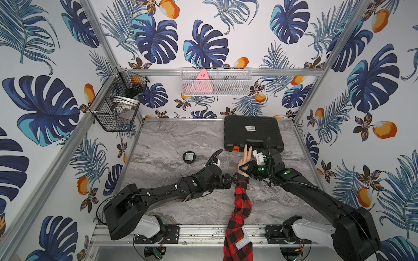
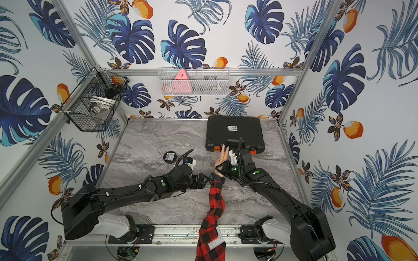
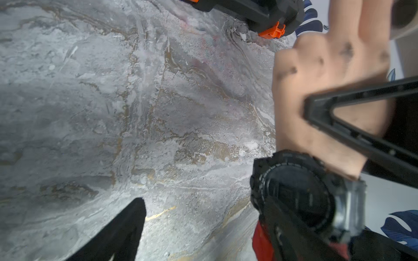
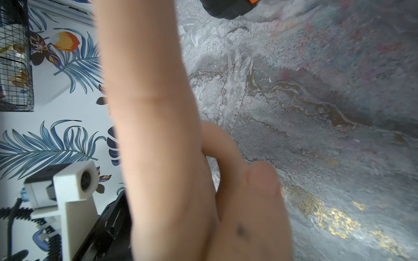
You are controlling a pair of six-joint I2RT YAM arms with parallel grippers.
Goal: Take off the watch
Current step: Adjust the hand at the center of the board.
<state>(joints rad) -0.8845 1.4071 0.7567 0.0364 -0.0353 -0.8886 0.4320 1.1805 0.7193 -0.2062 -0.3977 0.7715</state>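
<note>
a red and black plaid sleeve [image 1: 239, 214] reaches in over the front edge and ends in a pale hand [image 1: 244, 158], two of its fingers pointing straight ahead. the right gripper [image 1: 241, 167] is closed narrowly on the hand, one finger lying across the back of it, apparently to steady it. the left gripper [image 1: 233, 180] comes at the hand from the opposite side, its fingers [image 3: 126, 230] spread wide with nothing between them; one of them lies against the watch [image 3: 300, 180]. the watch, chunky and black, is still strapped round the wrist, between the hand and the sleeve cuff. the step in hand looks like the approach to the strap. the next move likely calls for finding the buckle or the loose strap end, neither visible here, and gripping it without dragging the wrist. leaf and fruit wallpaper [image 1: 45, 101] covers the walls around the hand, and a grey marbled table [image 1: 181, 203] lies under it. a black case [image 1: 251, 133] with orange latches sits just beyond the hand's fingertips. a black wire basket [image 1: 117, 101] and a white mesh basket [image 1: 216, 82] hang on the walls far from the hand. a small flat black disc [image 1: 188, 157] lies well apart from the hand, past the left gripper.
</note>
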